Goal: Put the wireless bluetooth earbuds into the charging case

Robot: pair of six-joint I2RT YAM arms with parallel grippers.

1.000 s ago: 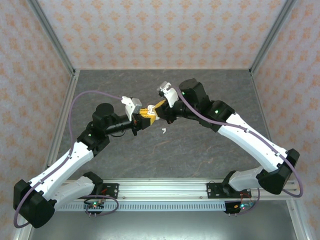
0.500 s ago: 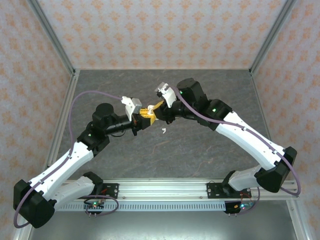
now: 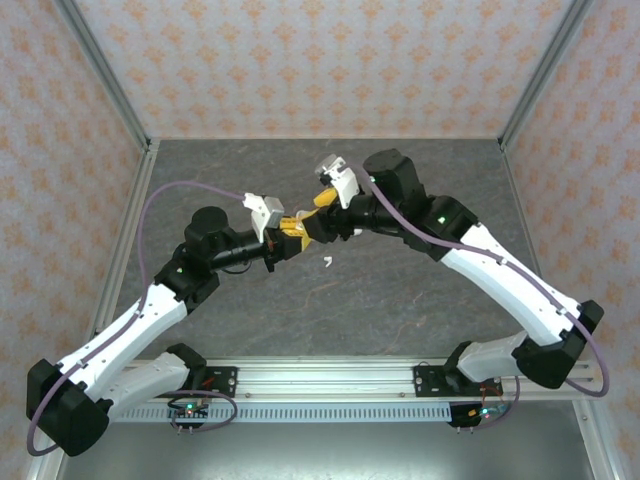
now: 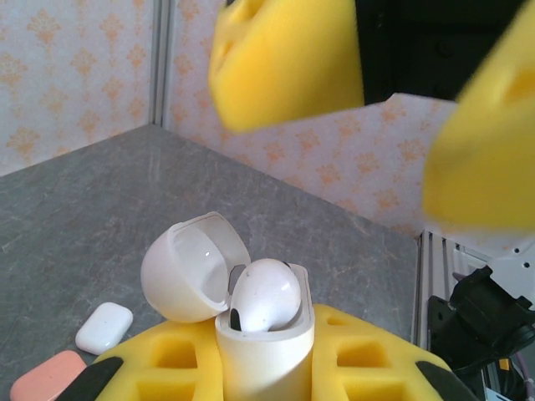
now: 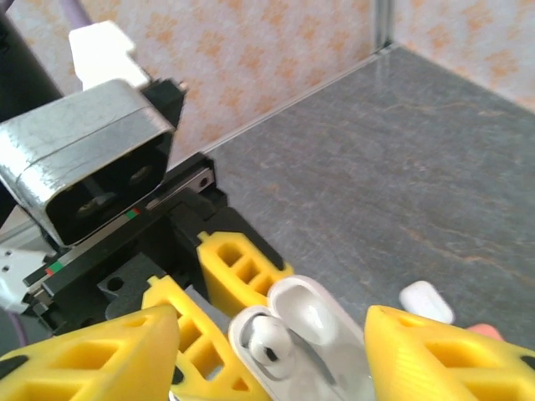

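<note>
so the glossy white earbud (image 4: 266,294) is sitting in the case (image 4: 264,351), round head up and stem pointing straight down inside, lid (image 4: 188,267) flipped back, left claw (image 4: 267,380) clamped tight on the case, right claw (image 5: 272,351) spread wide around it, gripping nothing

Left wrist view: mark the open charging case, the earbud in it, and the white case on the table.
open charging case (image 4: 266,355), left wrist view, front wall
earbud (image 4: 267,292), left wrist view, rounded head
white case (image 4: 104,327), left wrist view, top face
</note>
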